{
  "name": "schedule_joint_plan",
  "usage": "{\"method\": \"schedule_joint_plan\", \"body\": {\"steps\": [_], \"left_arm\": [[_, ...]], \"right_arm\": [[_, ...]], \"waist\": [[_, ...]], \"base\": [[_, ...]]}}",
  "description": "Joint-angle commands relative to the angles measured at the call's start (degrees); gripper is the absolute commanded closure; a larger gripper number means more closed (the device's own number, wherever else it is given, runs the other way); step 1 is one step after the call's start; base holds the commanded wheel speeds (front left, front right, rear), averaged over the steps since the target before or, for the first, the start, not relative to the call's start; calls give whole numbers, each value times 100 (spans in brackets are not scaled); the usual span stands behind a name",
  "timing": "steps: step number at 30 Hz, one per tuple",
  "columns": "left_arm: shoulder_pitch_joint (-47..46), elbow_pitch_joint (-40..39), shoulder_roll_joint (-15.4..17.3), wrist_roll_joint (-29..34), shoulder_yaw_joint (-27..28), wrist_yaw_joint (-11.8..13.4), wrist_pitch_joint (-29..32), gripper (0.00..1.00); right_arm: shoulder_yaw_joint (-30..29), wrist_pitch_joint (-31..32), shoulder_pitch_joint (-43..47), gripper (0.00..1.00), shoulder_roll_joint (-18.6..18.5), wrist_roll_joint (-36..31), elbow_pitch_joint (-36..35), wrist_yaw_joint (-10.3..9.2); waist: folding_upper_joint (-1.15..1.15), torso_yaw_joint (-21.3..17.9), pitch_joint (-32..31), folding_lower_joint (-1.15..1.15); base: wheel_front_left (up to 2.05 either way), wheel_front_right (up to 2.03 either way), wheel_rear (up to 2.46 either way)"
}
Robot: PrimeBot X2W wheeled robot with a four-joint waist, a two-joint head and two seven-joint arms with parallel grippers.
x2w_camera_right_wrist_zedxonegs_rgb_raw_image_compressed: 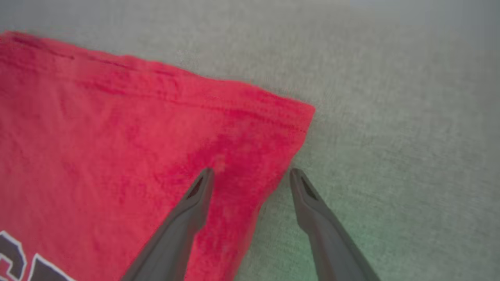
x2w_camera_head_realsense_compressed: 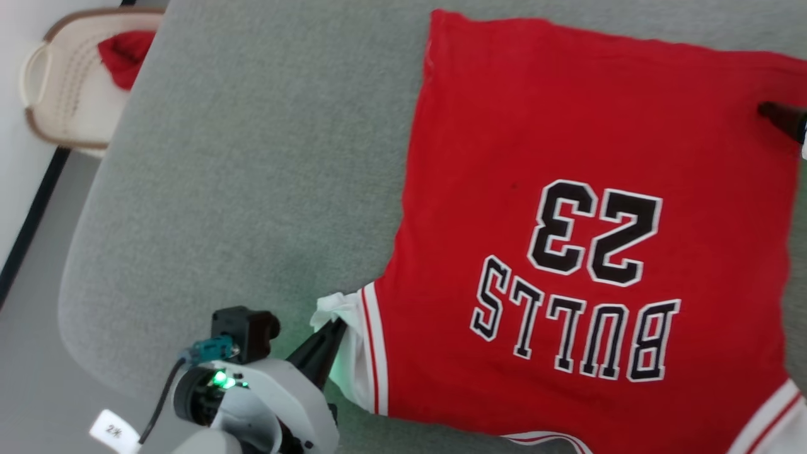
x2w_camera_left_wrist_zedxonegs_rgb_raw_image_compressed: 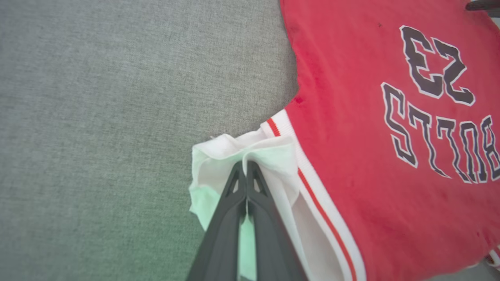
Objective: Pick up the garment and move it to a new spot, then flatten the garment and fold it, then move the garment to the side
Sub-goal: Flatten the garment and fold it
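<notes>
At the far left of the head view we see a beige basket [x2w_camera_head_realsense_compressed: 57,88] on the floor with a small red cloth [x2w_camera_head_realsense_compressed: 126,57] bunched in it, just off the edge of the grey table [x2w_camera_head_realsense_compressed: 252,157].

Moving right along the near edge, our left gripper [x2w_camera_head_realsense_compressed: 334,331] is pressed fully together on the white sleeve [x2w_camera_head_realsense_compressed: 353,353] of the shirt [x2w_camera_head_realsense_compressed: 567,126]. In the left wrist view the two fingers [x2w_camera_left_wrist_zedxonegs_rgb_raw_image_compressed: 234,203] meet with a fold of that sleeve [x2w_camera_left_wrist_zedxonegs_rgb_raw_image_compressed: 273,156] pinched between their tips, and the sleeve cloth is bunched up around them.

The shirt lies spread flat on the right half of the table. Its "BULLS" and "23" read upside down to us, so the shoulder end points toward us and the hem points away. Its long axis runs near to far, leaning slightly to the right at the far end.

At the right edge, our right gripper [x2w_camera_right_wrist_zedxonegs_rgb_raw_image_compressed: 250,173] is spread wide and holds nothing. One finger [x2w_camera_right_wrist_zedxonegs_rgb_raw_image_compressed: 187,210] lies over the red cloth near the hem corner, and the other is over bare table beside it. We cannot tell whether they touch.
</notes>
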Motion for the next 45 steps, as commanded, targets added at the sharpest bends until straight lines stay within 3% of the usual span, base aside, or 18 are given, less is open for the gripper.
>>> {"method": "schedule_joint_plan", "body": {"steps": [1, 10, 11, 12, 20, 29, 32, 37, 45], "left_arm": [[-90, 50, -51, 43, -11, -53, -47, 100], [-243, 387, -273, -2, -130, -244, -114, 100], [-250, 417, -293, -23, -132, -252, -124, 100], [-264, 442, -305, -37, -132, -271, -131, 100], [-280, 601, -367, -72, -114, -296, -223, 100], [-117, 693, -276, -127, -33, -221, -282, 100], [-39, 686, -207, -147, 1, -181, -301, 100], [109, 614, -47, -153, 61, -82, -281, 100], [276, 468, 138, -171, 102, 67, -210, 100]], "right_arm": [[23, 106, -115, 0, 47, -74, 173, -3], [-151, 918, -482, 0, 253, -995, 1703, -6], [-154, 953, -502, 68, 277, -1135, 1809, -8], [-184, 945, -541, 100, 272, -1295, 1888, -7], [-312, 663, -777, 100, 459, -1823, 1978, -5], [122, 580, -643, 100, 354, -1257, 1492, -5], [451, 641, -349, 100, 151, -820, 1032, -5], [868, 786, 622, 100, -497, 125, -235, -5], [396, 811, 2485, 100, -1052, 1011, -1868, -5]], "waist": [[0, 258, 251, 0], [0, 413, 301, 0], [0, 421, 294, 0], [0, 428, 288, 0], [0, 409, 151, 0], [0, 135, -223, 0], [0, -28, -375, 0], [0, -366, -669, 0], [0, -733, -972, 0]], "base": [[0, 0, 0], [0, 0, 0], [0, 0, 0], [0, 0, 0], [0, 0, 0], [0, 0, 0], [0, 0, 0], [0, 0, 0], [0, 0, 0]]}}
